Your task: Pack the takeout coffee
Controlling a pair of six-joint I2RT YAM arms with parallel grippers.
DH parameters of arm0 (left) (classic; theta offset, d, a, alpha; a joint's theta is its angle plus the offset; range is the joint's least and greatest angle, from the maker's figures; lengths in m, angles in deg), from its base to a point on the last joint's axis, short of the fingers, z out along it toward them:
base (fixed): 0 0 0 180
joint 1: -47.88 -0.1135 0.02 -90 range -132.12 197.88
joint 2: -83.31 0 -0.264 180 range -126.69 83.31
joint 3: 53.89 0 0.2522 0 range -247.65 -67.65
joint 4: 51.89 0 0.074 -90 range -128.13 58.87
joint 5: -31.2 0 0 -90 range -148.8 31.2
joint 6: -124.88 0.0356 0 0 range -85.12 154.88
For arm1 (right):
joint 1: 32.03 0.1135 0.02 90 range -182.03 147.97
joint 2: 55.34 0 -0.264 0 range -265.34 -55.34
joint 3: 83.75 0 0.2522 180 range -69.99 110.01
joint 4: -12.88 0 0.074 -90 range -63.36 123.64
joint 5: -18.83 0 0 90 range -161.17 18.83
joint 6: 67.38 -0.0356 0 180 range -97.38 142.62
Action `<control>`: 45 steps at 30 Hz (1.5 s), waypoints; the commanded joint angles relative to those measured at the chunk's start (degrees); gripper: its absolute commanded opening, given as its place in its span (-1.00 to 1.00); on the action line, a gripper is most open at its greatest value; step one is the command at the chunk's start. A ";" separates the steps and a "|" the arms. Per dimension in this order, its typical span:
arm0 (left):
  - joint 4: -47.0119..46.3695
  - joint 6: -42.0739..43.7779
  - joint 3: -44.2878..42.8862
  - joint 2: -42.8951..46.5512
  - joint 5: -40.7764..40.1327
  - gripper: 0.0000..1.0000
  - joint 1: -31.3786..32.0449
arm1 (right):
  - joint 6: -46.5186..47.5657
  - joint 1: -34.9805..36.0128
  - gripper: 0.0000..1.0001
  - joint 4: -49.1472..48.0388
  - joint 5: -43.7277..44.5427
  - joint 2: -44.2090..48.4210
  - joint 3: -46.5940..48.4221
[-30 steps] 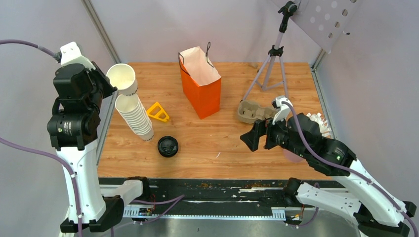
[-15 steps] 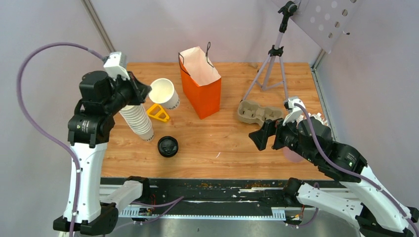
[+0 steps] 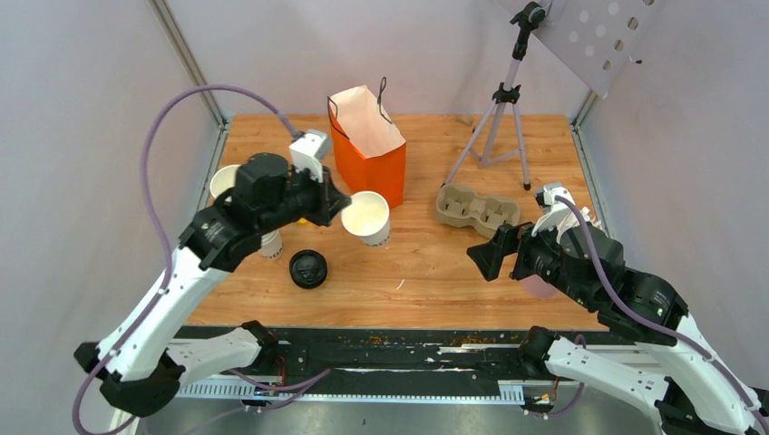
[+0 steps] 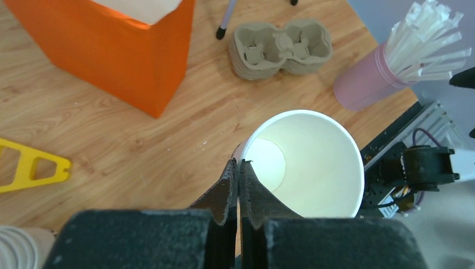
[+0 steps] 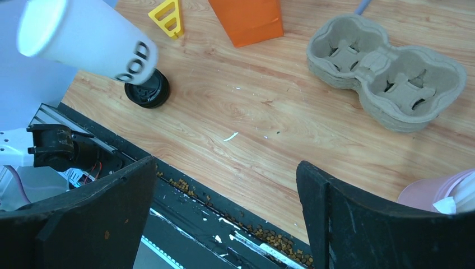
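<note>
Pinching a lidless white paper cup (image 3: 367,217) by its rim in the left gripper (image 3: 337,205), as seen from overhead. Held clear of the wooden table (image 3: 426,272), mouth tipped up toward the camera, just in front of the open orange paper bag (image 3: 372,168). Down on the boards nearer the arms, a black lid (image 3: 308,269); no cup sits beneath it. Partly hidden behind the left arm, a leaning stack of lidless cups (image 3: 227,181). Right of the bag, a pulp cup carrier (image 3: 476,207) lying flat, with a tripod (image 3: 499,113) further back. Near the right edge, the right gripper (image 3: 505,254), jaws spread and holding nothing, beside a pink holder (image 3: 541,288).

From the left wrist: left gripper (image 4: 239,163) jaws pressed together on the wall of the cup (image 4: 313,162), pale bottom showing inside. Beyond it, bag (image 4: 112,50), carrier (image 4: 280,47) and holder (image 4: 364,84) full of clear straws; at the left edge, a yellow triangle (image 4: 28,168).

From the right wrist: right gripper (image 5: 224,168) fingers wide apart over bare wood. Upper left, the cup (image 5: 84,36) tilted in the air, letters "OOD" on its side, with the lid (image 5: 147,89) just below it. Upper right, the carrier (image 5: 386,81).
</note>
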 commanded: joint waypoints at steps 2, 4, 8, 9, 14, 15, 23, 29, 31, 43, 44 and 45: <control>-10.38 0.46 5.23 -5.11 -12.69 -1.00 12.17 | -1.17 0.27 0.89 -0.06 -0.95 2.08 1.93; -15.13 0.17 8.75 -7.05 -15.35 -1.00 15.40 | -0.78 0.26 0.88 -0.10 -2.07 2.39 1.79; -23.03 -2.00 16.10 -9.26 -17.12 -1.00 17.04 | -0.57 0.27 0.89 0.64 -3.81 2.41 1.88; -25.02 -2.62 17.78 -9.48 -17.28 -1.00 17.05 | -0.48 0.26 0.89 0.83 -3.92 2.48 1.89; -33.31 -3.41 25.16 -10.17 -18.00 -1.00 17.14 | 0.26 0.27 0.89 1.60 -3.43 3.22 1.39; -34.48 -3.50 26.27 -10.45 -17.83 -1.00 17.14 | 0.32 0.26 0.89 1.64 -3.25 3.34 1.24; -43.36 -7.15 34.56 -13.52 -15.86 -0.99 17.13 | 0.25 0.27 0.88 2.19 -2.85 3.90 0.91; -46.45 -8.84 37.09 -14.46 -15.07 -0.84 17.10 | -0.24 0.27 0.88 3.37 -2.48 4.24 1.10; -46.54 -9.20 37.65 -13.94 -15.03 -0.70 17.16 | -0.65 0.27 0.88 3.73 -2.44 4.49 1.18; -18.98 -3.04 24.30 -4.53 -22.79 0.27 17.16 | -3.12 0.26 0.87 5.86 -3.13 5.68 0.87; -16.07 -2.86 23.24 -3.66 -24.96 0.28 17.14 | -3.26 0.26 0.86 5.72 -3.55 5.52 0.96; -13.30 -2.83 22.39 -3.01 -26.65 0.29 17.14 | -3.30 0.27 0.86 5.48 -3.95 5.34 1.00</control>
